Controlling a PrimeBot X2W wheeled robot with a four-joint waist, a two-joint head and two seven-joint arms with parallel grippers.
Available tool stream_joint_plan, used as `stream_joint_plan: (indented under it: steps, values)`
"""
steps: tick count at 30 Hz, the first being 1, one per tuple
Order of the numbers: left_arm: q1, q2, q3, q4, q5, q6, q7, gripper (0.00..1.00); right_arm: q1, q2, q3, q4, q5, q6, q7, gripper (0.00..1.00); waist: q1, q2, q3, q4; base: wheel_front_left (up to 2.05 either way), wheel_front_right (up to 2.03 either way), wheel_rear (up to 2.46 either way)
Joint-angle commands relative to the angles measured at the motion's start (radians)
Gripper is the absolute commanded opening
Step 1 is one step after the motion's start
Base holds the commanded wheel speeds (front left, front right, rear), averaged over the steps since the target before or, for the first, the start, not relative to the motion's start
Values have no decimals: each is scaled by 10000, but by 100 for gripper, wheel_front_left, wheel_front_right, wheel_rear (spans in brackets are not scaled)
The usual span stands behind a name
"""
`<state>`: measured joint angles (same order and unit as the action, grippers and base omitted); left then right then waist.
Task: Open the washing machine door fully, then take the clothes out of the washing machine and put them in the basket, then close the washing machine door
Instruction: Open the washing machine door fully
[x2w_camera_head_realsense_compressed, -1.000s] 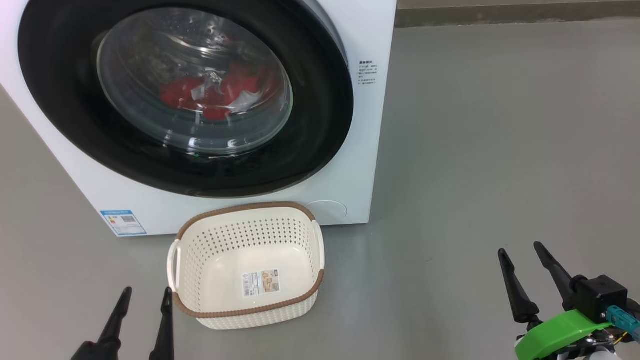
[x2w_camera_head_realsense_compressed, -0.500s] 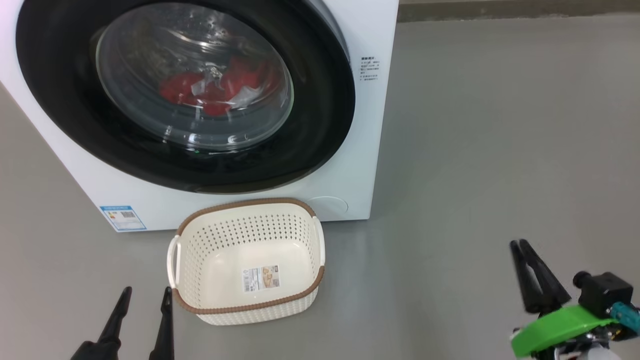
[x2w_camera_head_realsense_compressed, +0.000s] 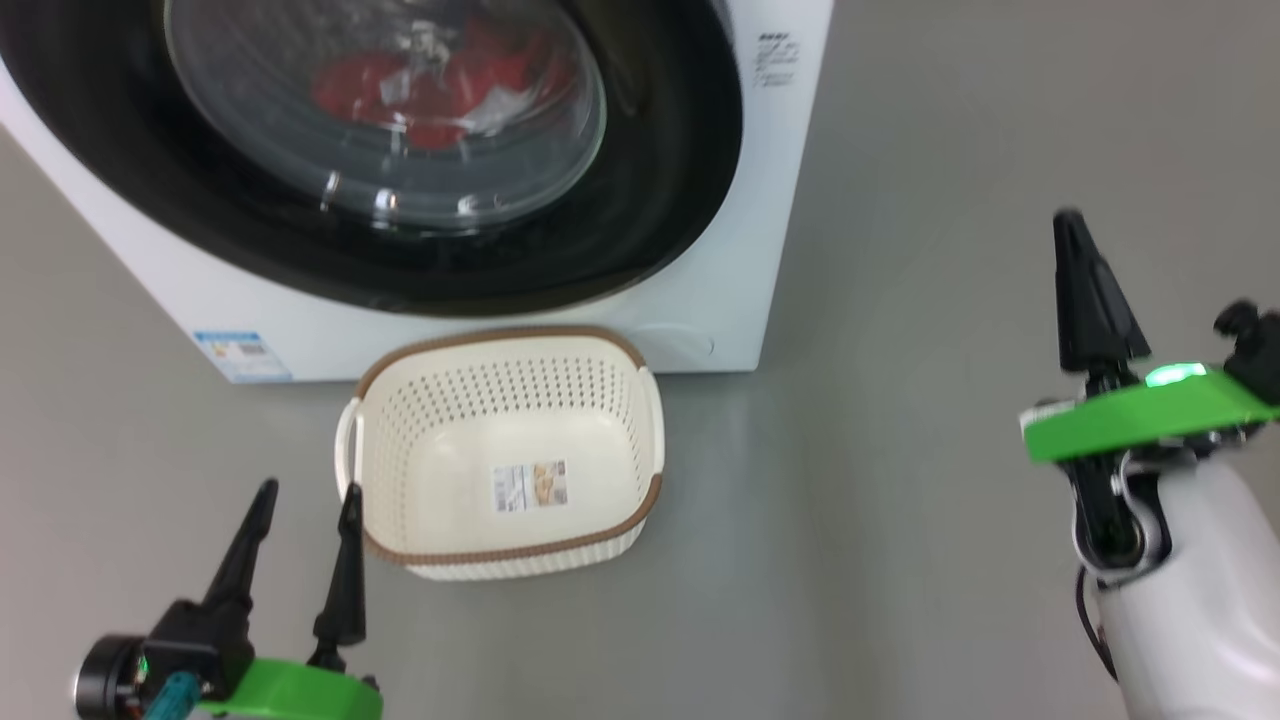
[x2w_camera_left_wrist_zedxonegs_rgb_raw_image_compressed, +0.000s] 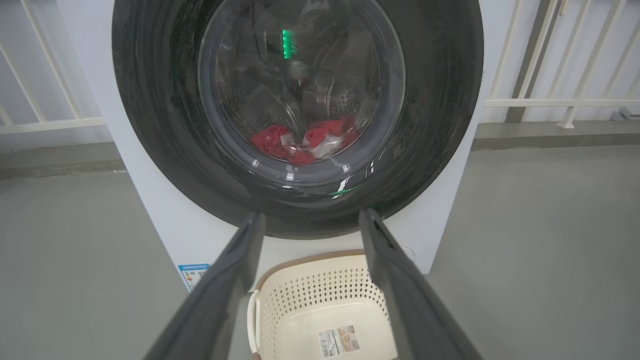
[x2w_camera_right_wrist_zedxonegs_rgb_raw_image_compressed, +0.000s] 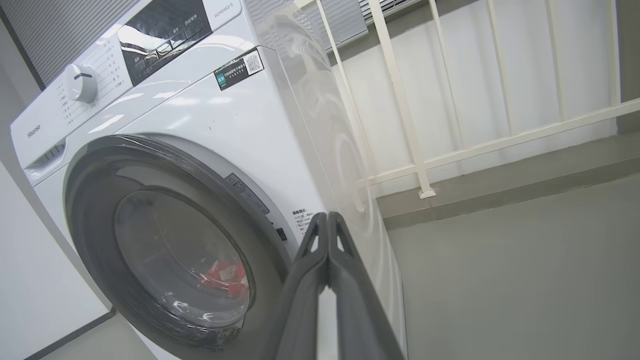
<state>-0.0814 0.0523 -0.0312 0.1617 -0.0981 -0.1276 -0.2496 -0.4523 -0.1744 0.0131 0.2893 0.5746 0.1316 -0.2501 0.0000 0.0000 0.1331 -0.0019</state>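
Note:
The white washing machine (x2w_camera_head_realsense_compressed: 770, 200) stands at the back with its black-rimmed glass door (x2w_camera_head_realsense_compressed: 660, 180) slightly ajar. Red and white clothes (x2w_camera_head_realsense_compressed: 420, 85) lie inside the drum behind the glass, also seen as the clothes (x2w_camera_left_wrist_zedxonegs_rgb_raw_image_compressed: 305, 142) in the left wrist view. The cream basket (x2w_camera_head_realsense_compressed: 505, 360) sits empty on the floor right before the machine. My left gripper (x2w_camera_head_realsense_compressed: 305, 495) is open at the lower left, just left of the basket. My right gripper (x2w_camera_head_realsense_compressed: 1070, 225) is shut on nothing, raised to the right of the machine; its own view has the shut gripper (x2w_camera_right_wrist_zedxonegs_rgb_raw_image_compressed: 327, 217) near the door (x2w_camera_right_wrist_zedxonegs_rgb_raw_image_compressed: 100, 165) edge.
Grey floor (x2w_camera_head_realsense_compressed: 950, 200) spreads to the right of the machine. A white railing (x2w_camera_right_wrist_zedxonegs_rgb_raw_image_compressed: 415, 165) on a low grey curb runs behind and beside the machine. The control panel with a dial (x2w_camera_right_wrist_zedxonegs_rgb_raw_image_compressed: 80, 82) sits on the machine's top front.
My right gripper has shut and risen up the head view, away from the floor. The head camera has tilted down, so machine and basket sit higher in the picture. The left gripper stays open.

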Motion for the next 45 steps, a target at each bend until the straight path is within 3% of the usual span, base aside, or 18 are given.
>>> stream_joint_plan:
  steps: [1,14,22,30,45]
  values:
    - [-525,94,261,-285,-7,-15,-122,100,-613,-95,391,52,639,-9,-116,0,0,0,622,429,0,0,0]
    - [-1355,27,53,-280,-163,-23,-122,100,-3208,-1244,1480,1284,4699,-9,939,0,0,0,1753,1120,0,0,0]
    - [-1823,0,-117,-278,-262,-26,-122,100,-4360,-1747,1733,1170,8026,-9,3065,0,0,0,2310,1449,0,0,0]
    - [-2117,-12,-263,-279,-303,-28,-122,100,-5422,-2009,1314,1665,10475,-9,5610,0,0,0,2693,1715,0,0,0]
    - [-2589,-18,-707,-344,-454,-30,-122,100,-7655,-1989,1199,3318,12158,-9,8571,0,0,0,3500,2092,0,0,0]
